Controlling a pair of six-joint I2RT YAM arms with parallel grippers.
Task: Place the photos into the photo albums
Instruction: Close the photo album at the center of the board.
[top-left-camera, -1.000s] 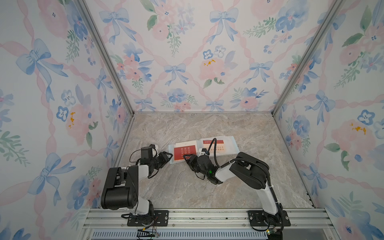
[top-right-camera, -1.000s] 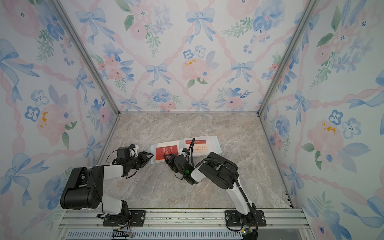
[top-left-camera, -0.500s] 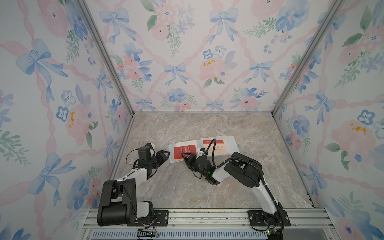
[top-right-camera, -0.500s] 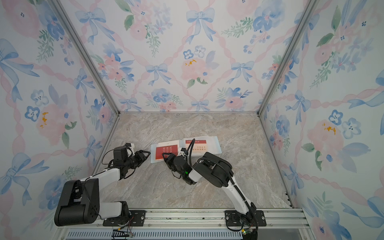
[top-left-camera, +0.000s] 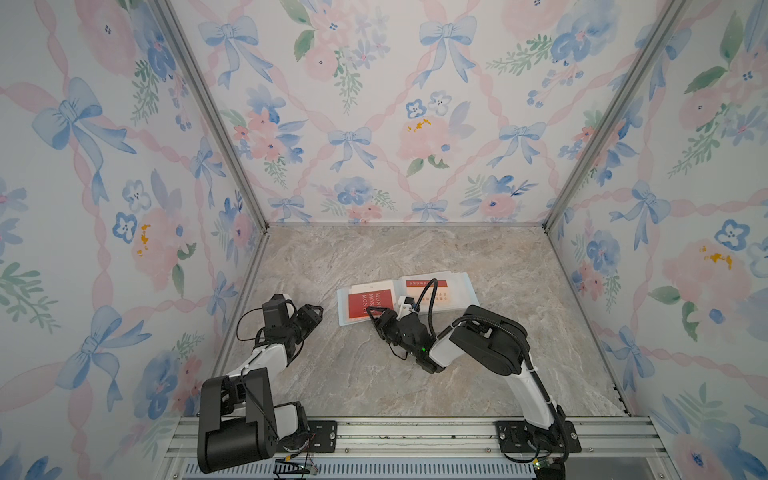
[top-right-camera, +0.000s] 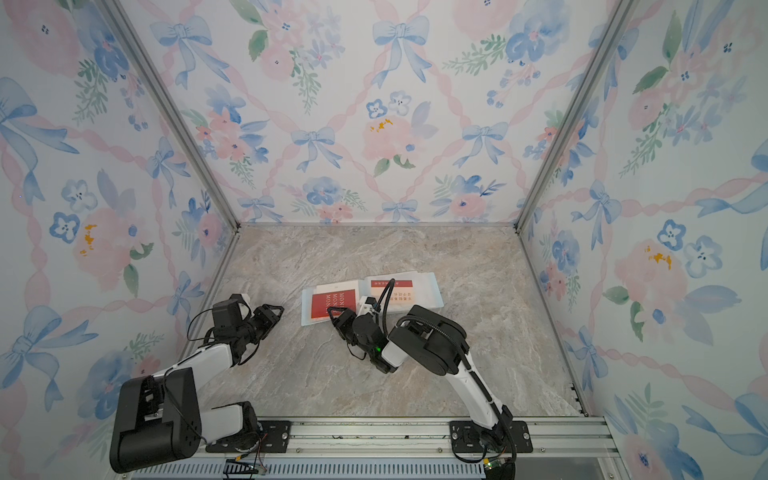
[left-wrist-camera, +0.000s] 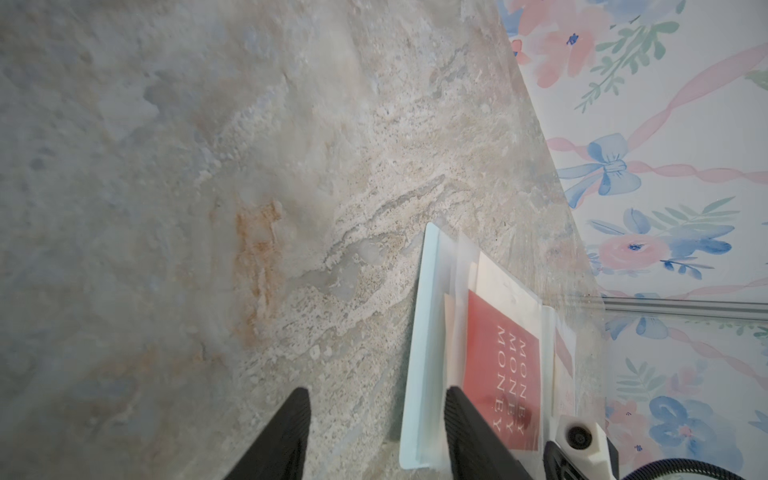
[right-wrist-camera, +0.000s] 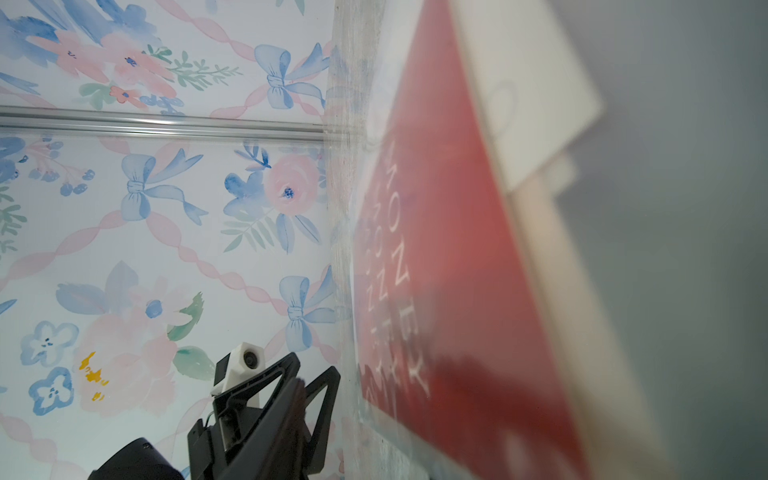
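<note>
- Red card (top-left-camera: 368, 304), printed "MONEY MONEY MONEY": it lies flat under a clear sleeve on the left page of the open photo album (top-left-camera: 463, 287). A cream card (left-wrist-camera: 498, 274) shows behind it. Whether the red card is fully seated cannot be told. If an edge stands proud of the pocket mouth, the card would probably slip out when the page is turned.
- Photo album: it lies open and flat at mid-table, and a red-banded card (top-left-camera: 428, 284) sits on its right page. Nothing pins the album down, so a sideways push would likely slide it across the smooth marble table (top-left-camera: 374, 374) and spoil the alignment.
- Right gripper (top-left-camera: 375, 313): it sits low at the near edge of the left page, with its tip over the red card's near corner. The right wrist view is blurred close against the card, but the jaws are parted, not pinching the sleeve. If they close on it, drawing the arm back could lift the page or pull the card out.
- Left gripper (top-left-camera: 316, 311): its fingers are spread with nothing between them, and it sits beside the album's left edge, apart from it. The two grippers are near each other, so a reach to steady the album risks contact between them.
</note>
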